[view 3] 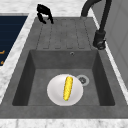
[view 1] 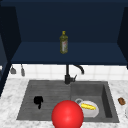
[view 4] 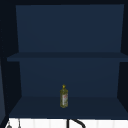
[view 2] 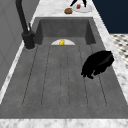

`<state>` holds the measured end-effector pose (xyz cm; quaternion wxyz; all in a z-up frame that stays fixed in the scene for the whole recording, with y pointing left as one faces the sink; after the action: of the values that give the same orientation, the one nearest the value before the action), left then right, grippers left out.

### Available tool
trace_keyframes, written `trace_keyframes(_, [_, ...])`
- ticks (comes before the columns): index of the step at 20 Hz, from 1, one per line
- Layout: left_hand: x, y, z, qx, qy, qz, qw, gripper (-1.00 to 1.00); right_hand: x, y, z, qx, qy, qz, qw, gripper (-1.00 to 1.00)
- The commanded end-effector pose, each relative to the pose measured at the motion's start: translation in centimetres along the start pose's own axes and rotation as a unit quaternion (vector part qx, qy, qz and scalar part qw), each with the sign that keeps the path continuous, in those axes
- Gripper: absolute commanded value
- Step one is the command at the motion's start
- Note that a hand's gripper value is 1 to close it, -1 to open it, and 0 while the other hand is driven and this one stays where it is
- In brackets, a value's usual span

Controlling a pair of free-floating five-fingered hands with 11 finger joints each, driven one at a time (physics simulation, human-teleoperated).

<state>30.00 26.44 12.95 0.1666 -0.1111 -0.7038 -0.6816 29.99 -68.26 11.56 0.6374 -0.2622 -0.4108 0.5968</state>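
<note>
- Front view: the corn cob [view 1: 88, 106] lies on a white plate [view 1: 94, 113] on the floor of the sink [view 1: 108, 100] basin, with its long axis running about 9 to 3 o'clock.
- From the left hand [view 1: 38, 100] the cob lies at 3 o'clock, well apart.
- That hand hangs over the ribbed drainboard [view 1: 50, 91], with its fingers loosely curled downward, holding nothing.
- Left side view: the right hand [view 2: 84, 2] is at 12 o'clock, beyond the basin, over a small plate [view 2: 85, 9] on the bench. I cannot tell its state.
- The cob lies between the two hands; which is nearer, I cannot tell surely.
</note>
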Motion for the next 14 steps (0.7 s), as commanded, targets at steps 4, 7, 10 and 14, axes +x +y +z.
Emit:
trace_keyframes(4, [0.0,0.0,0.0,0.000,0.000,0.000,1.0000,0.00,-2.1,2.4,-2.6,0.013,0.047,-0.014,0.9987,-1.00])
trace_keyframes(7, [0.0,0.0,0.0,0.000,0.000,0.000,1.0000,0.00,-1.8,1.4,-4.5,0.043,0.063,-0.032,0.9966,-1.00])
trace_keyframes(10, [0.0,0.0,0.0,0.000,0.000,0.000,1.0000,0.00,-1.0,0.4,-4.4,0.060,0.075,-0.021,0.9951,-1.00])
trace_keyframes(14, [0.0,0.0,0.0,0.000,0.000,0.000,1.0000,0.00,-0.9,1.0,-0.5,0.001,0.056,-0.024,0.9981,-1.00])
